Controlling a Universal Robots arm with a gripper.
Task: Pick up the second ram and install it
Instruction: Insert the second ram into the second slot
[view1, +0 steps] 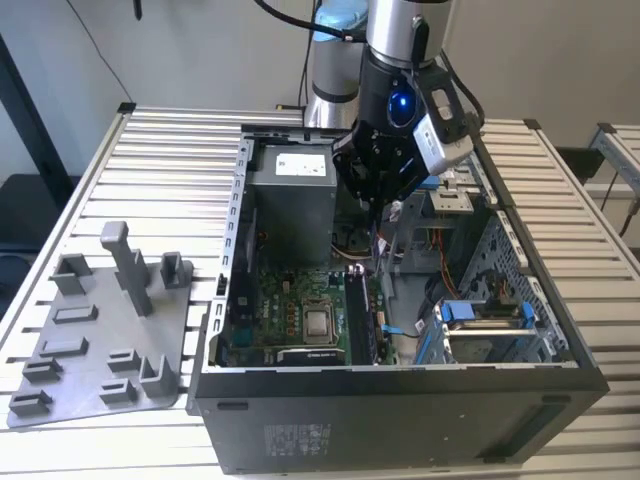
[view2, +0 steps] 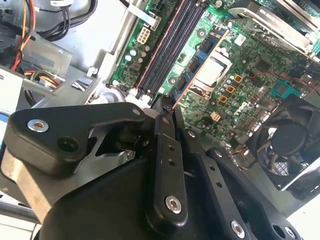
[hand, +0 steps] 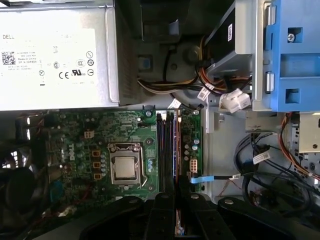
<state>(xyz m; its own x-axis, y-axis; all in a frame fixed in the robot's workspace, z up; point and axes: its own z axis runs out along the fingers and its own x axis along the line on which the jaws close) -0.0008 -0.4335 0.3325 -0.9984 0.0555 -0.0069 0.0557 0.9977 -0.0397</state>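
My gripper (view1: 377, 208) hangs inside the open computer case (view1: 400, 400), above the motherboard (view1: 290, 320). In both wrist views its black fingers are shut on the second ram (view2: 194, 67), a thin blue-green board seen edge-on that runs out from the fingertips. The gripper (view2: 167, 107) holds the stick over the black memory slots (view2: 167, 45), roughly parallel to them. In the first wrist view the ram (hand: 177, 224) shows between the fingers of the gripper (hand: 176, 192), in line with the memory slots (hand: 166, 150) beside the processor socket (hand: 124, 167).
A grey power supply (hand: 55, 60) fills the back of the case. A blue drive cage (hand: 290, 55) and bundles of cables (hand: 260, 170) lie beside the slots. A fan (view2: 292, 140) sits past the processor. A grey parts holder (view1: 100, 330) rests on the slatted table at the exterior view's left.
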